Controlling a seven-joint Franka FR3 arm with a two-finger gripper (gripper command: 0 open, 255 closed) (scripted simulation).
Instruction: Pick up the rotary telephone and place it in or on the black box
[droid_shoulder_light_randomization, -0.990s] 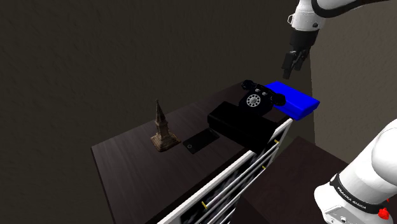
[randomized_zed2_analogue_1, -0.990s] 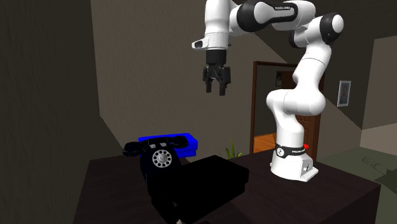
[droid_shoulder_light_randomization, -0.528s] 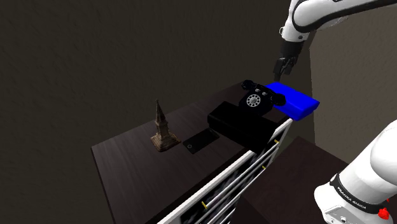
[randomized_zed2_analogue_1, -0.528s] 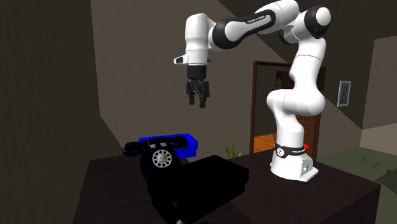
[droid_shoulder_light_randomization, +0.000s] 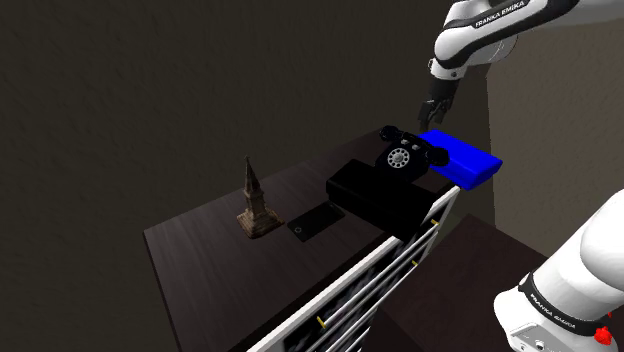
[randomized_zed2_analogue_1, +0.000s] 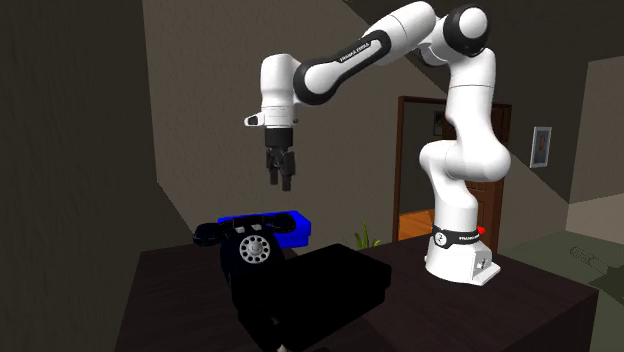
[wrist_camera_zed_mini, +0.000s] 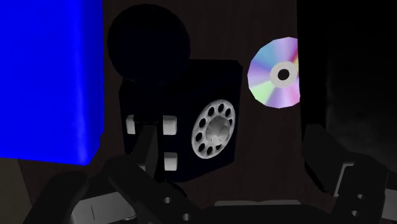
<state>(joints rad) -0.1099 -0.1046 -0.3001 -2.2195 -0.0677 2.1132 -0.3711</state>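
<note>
**White arm, black hand**

The arm (randomized_zed2_analogue_1: 470, 110) is built of glossy white, rounded segments linked by dark joints (randomized_zed2_analogue_1: 462, 25). White lettering (droid_shoulder_light_randomization: 490, 18) reading "FRANKA EMIKA" runs along the forearm. A dark ring (randomized_zed2_analogue_1: 455, 238) with small white print circles the foot, beside a red spot (randomized_zed2_analogue_1: 481, 231). The gripper (randomized_zed2_analogue_1: 281, 181) is all black, with two blocky fingers (wrist_camera_zed_mini: 321, 159).

Black rotary telephone (wrist_camera_zed_mini: 184, 108), blue box (wrist_camera_zed_mini: 51, 76) just beside, iridescent disc (wrist_camera_zed_mini: 262, 83) on other side
</note>
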